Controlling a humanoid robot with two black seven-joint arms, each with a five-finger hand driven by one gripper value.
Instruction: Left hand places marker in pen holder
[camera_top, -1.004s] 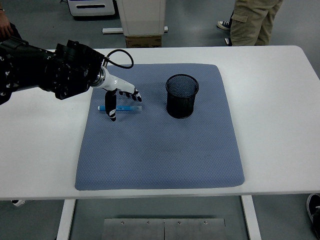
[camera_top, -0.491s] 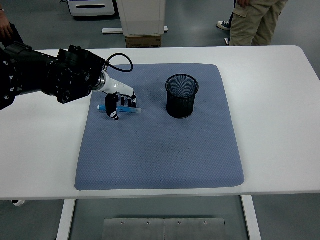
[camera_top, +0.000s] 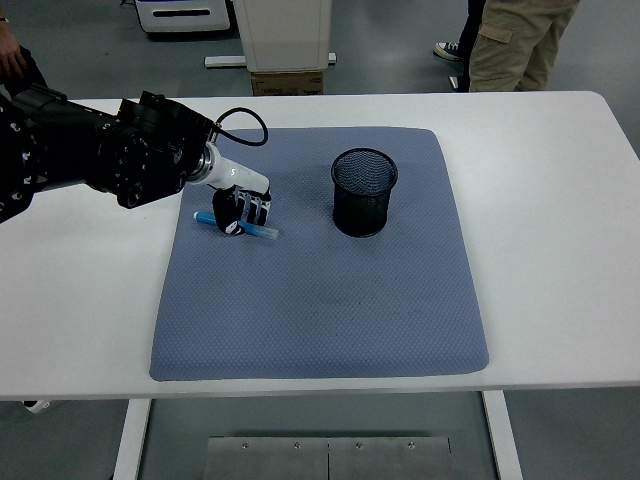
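Observation:
A blue marker (camera_top: 262, 232) lies slightly tilted on the left part of the blue-grey mat (camera_top: 320, 290). My left hand (camera_top: 241, 211) has its fingers curled around the middle of it, low on the mat. The marker's ends stick out on both sides of the hand. A black mesh pen holder (camera_top: 364, 191) stands upright on the mat, to the right of the hand and apart from it. The right arm does not show.
The mat lies on a white table (camera_top: 560, 220). A person in khaki trousers (camera_top: 515, 45) stands beyond the table's far right edge. A cardboard box (camera_top: 287, 80) and a white cabinet stand behind the far edge.
The left hand's fingers went from spread above the marker to curled around it. The marker has turned, its right end now lower than before.

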